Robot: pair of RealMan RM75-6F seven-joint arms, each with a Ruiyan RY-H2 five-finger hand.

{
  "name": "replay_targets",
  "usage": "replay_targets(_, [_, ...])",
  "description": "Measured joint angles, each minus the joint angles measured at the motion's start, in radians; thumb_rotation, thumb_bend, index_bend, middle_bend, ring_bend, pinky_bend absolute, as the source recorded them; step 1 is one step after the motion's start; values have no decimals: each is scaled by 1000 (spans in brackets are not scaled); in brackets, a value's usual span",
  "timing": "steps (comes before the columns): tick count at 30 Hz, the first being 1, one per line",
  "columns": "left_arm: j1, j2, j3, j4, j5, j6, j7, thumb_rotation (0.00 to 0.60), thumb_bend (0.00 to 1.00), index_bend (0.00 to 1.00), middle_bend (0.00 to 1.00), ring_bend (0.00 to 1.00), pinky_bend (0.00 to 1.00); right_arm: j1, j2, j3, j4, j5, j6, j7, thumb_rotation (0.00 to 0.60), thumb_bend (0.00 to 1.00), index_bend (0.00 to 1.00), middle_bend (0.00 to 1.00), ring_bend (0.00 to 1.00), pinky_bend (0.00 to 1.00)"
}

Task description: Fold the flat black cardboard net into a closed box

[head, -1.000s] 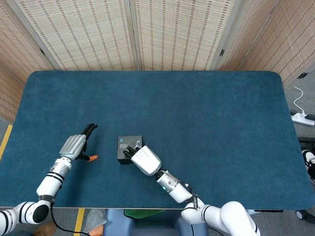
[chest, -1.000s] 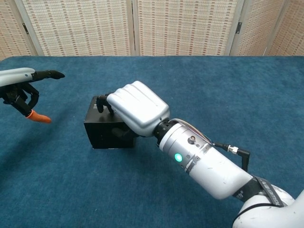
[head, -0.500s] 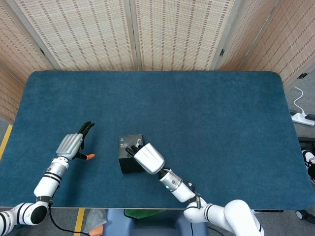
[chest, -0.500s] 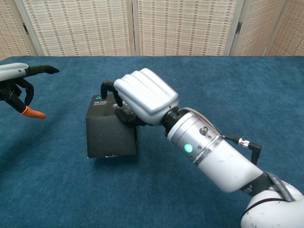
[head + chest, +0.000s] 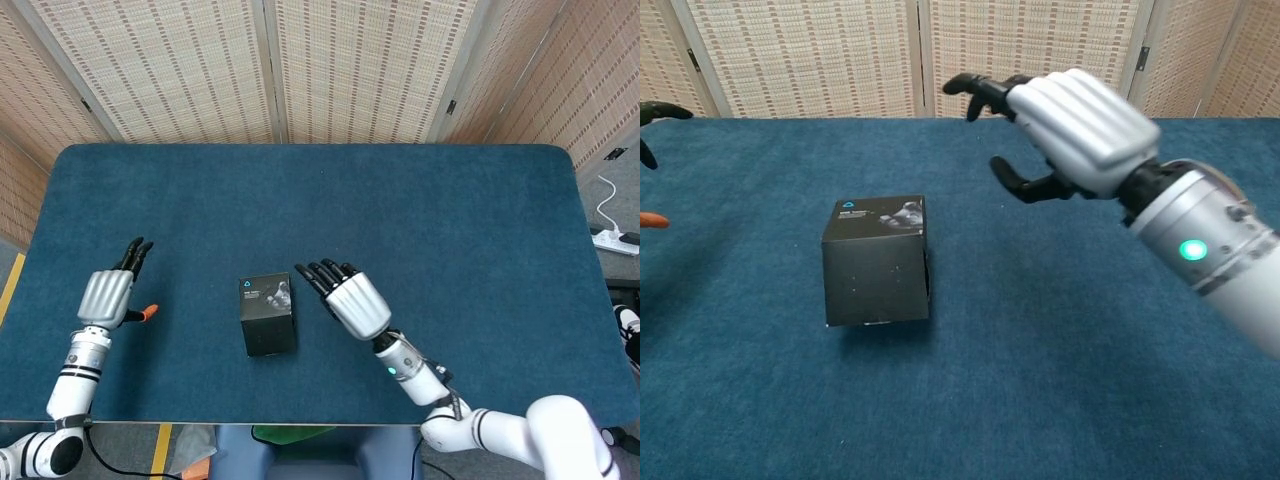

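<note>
A closed black cardboard box (image 5: 267, 315) (image 5: 877, 260) stands alone on the blue table, with a small blue logo on its top face. My right hand (image 5: 347, 297) (image 5: 1070, 132) hovers just right of the box, fingers spread, holding nothing and not touching it. Well to the left, my left hand (image 5: 108, 292) also has its fingers spread with nothing in it. In the chest view only the fingertips (image 5: 650, 115) of that hand show at the left edge.
The blue cloth table (image 5: 400, 220) stretches wide behind and to the right of the box. Woven screens (image 5: 270, 70) stand behind the far edge. A white power strip (image 5: 615, 240) lies on the floor at the right.
My right hand let go of the box, opened and lifted away to the right. The box now stands free. My left hand drew back further left.
</note>
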Motion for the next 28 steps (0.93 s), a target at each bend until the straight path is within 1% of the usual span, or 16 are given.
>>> replay_targets(1, [12,2,6,3,11,17,4,600,187,59,104,199,381,-21,41,-8,-49,8,3,-15,600,501,133,262,220,447])
replay_targets(2, [28,5,13,6,24,38,7,600,187,60,104,189,366,-51,98,-19,-114,21,8,-35,600,501,133,266,210,427])
replay_targets(4, [51,9,22,9,42,69,5,600,186,60,104,173,338,-101,184,-38,-208,43,16,-57,600,501,133,276,182,387])
replay_targets(5, [66,11,26,11,54,89,-1,600,186,60,104,167,326,-134,241,-53,-265,58,23,-66,600,501,133,277,178,377])
replay_targets(8, [101,13,37,20,83,137,-20,600,185,60,102,144,295,-223,372,-92,-350,81,51,-64,600,501,133,270,165,351])
replay_targets(10, [128,12,46,30,106,170,-33,600,186,60,98,134,286,-275,428,-117,-371,90,75,-51,600,501,133,260,153,340])
replay_targets(11, [138,11,50,35,117,182,-38,600,187,60,96,129,281,-299,450,-131,-381,94,90,-39,600,501,133,248,141,328])
replay_targets(13, [150,9,55,39,128,199,-44,600,186,60,91,119,273,-318,466,-142,-387,98,103,-19,600,501,133,210,101,283])
replay_targets(16, [183,10,68,34,156,245,-56,600,184,60,91,118,263,-355,493,-162,-395,105,121,28,600,501,133,197,81,255])
replay_targets(20, [257,30,106,-7,214,323,-67,600,186,60,91,118,256,-445,543,-188,-399,110,176,167,600,501,133,196,75,250])
replay_targets(23, [293,44,123,-32,248,358,-67,600,186,60,91,118,250,-512,577,-197,-394,114,217,263,600,501,133,197,76,250])
replay_targets(26, [315,55,128,-48,262,370,-67,600,185,60,91,116,242,-559,612,-199,-395,117,242,317,600,501,133,198,75,250])
replay_targets(28, [321,60,129,-55,265,367,-66,600,186,60,91,116,237,-571,625,-199,-400,118,242,338,600,501,133,198,75,250])
